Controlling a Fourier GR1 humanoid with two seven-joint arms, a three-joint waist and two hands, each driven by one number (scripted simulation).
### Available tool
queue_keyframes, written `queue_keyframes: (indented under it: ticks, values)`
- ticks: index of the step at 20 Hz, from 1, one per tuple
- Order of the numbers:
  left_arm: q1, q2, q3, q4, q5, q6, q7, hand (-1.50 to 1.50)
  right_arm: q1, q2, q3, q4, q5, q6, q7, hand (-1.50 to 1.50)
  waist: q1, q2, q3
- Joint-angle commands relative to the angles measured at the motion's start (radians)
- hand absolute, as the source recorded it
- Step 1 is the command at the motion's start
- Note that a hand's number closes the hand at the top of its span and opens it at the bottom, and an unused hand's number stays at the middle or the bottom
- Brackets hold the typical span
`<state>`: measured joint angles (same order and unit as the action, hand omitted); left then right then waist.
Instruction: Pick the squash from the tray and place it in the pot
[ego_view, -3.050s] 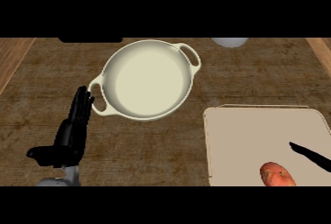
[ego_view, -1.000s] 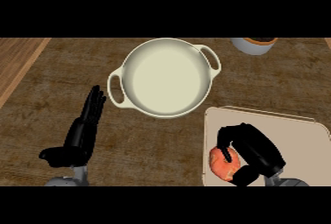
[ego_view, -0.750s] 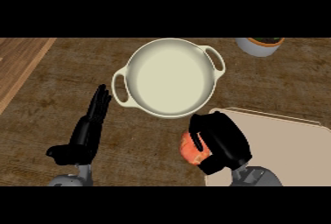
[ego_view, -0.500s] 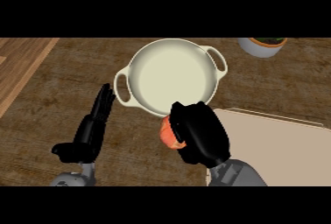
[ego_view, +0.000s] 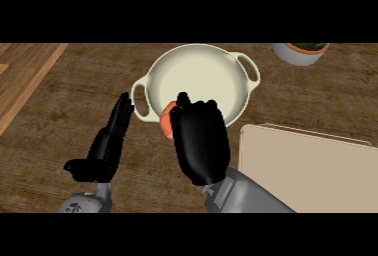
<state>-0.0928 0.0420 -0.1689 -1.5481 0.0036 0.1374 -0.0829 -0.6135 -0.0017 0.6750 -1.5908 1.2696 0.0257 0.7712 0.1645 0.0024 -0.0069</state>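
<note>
1. Counter (ego_view: 310, 100): brown wood-grain top; a lighter wood strip runs along the far left.
2. Tray (ego_view: 310, 170): beige and flat, at lower right, its far-left corner beside the right hand. Nothing visible on the part in view.
3. Pot (ego_view: 198, 82): cream, round, two loop handles, upper centre. Interior looks bare apart from what the right hand covers at the near rim.
4. Right hand (ego_view: 198, 142): back of hand faces up, fingers curled round the squash, fingertips over the pot's near rim.
5. Left hand (ego_view: 111, 142): left of the pot, fingers straight and together, pointing away toward the pot's left handle, holding nothing. Can't tell if the fingertips touch the handle.
6. Squash (ego_view: 167, 121): orange, only a sliver shows at the left edge of the right hand, at the pot's near-left rim. Off the tray, held in the hand.
7. Small white plant pot: top right, cut by the edge, orange rim, dark soil and green leaves.
</note>
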Motion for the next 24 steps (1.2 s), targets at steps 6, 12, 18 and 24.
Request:
queue_keyframes:
  ticks: [6, 12, 18, 24]
  values:
    - [-0.004, 0.008, 0.016, 0.011, 0.008, -0.007, -0.006, 0.0, -0.311, 0.002, 0.08, 0.213, -0.058, -0.061, 0.432, 1.5, -0.003, 0.008, 0.002]
    - [-0.03, 0.027, 0.066, 0.035, 0.031, -0.014, -0.019, 0.0, -0.485, 0.001, 0.041, 0.381, -0.194, -0.11, 0.465, 1.5, -0.05, 0.013, 0.003]
    - [0.011, 0.008, 0.049, 0.001, -0.001, 0.027, -0.034, 0.0, -0.548, 0.001, 0.039, 0.602, -0.248, -0.249, 0.422, 1.5, -0.064, 0.013, 0.005]
    - [-0.016, -0.003, 0.049, -0.006, -0.015, 0.052, 0.015, 0.0, -0.582, 0.001, -0.028, 0.767, -0.405, -0.312, 0.274, 1.5, -0.086, 0.016, 0.006]
